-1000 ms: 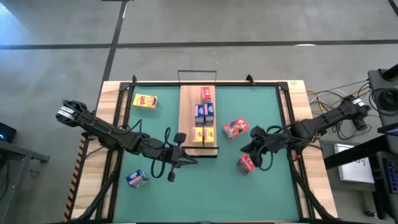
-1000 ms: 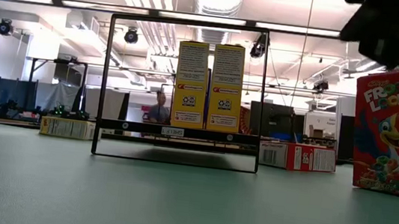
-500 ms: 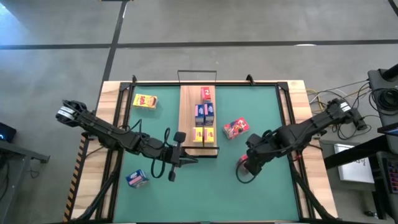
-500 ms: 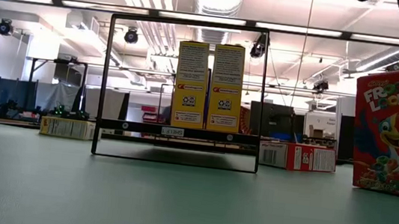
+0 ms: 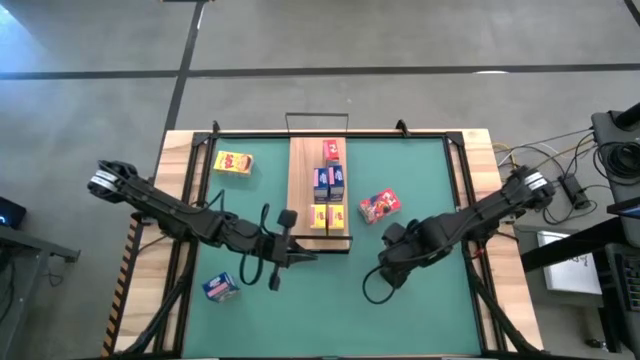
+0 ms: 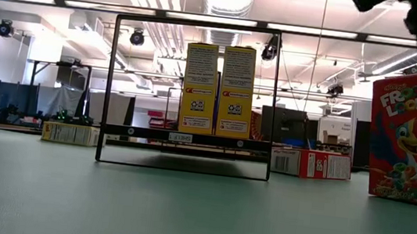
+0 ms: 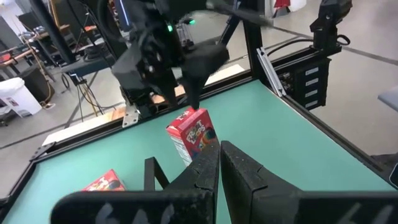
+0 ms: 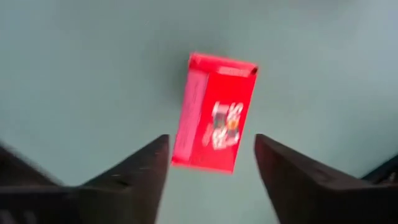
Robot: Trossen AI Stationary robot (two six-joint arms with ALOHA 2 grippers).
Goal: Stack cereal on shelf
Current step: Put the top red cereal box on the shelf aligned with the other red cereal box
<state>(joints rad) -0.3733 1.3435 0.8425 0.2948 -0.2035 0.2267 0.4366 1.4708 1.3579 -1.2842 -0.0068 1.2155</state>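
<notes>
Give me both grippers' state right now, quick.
Left gripper: shut, holding nothing, beside the shelf.
Right gripper: open, holding nothing, above an upright red cereal box on the mat.

"FROOT LOOPS" reads big and clear on the red box [image 6: 413, 134] at the right edge of the low view; the yellow boxes [image 6: 218, 89] on the shelf [image 6: 186, 138] carry print too small to read; nothing else legible.
</notes>
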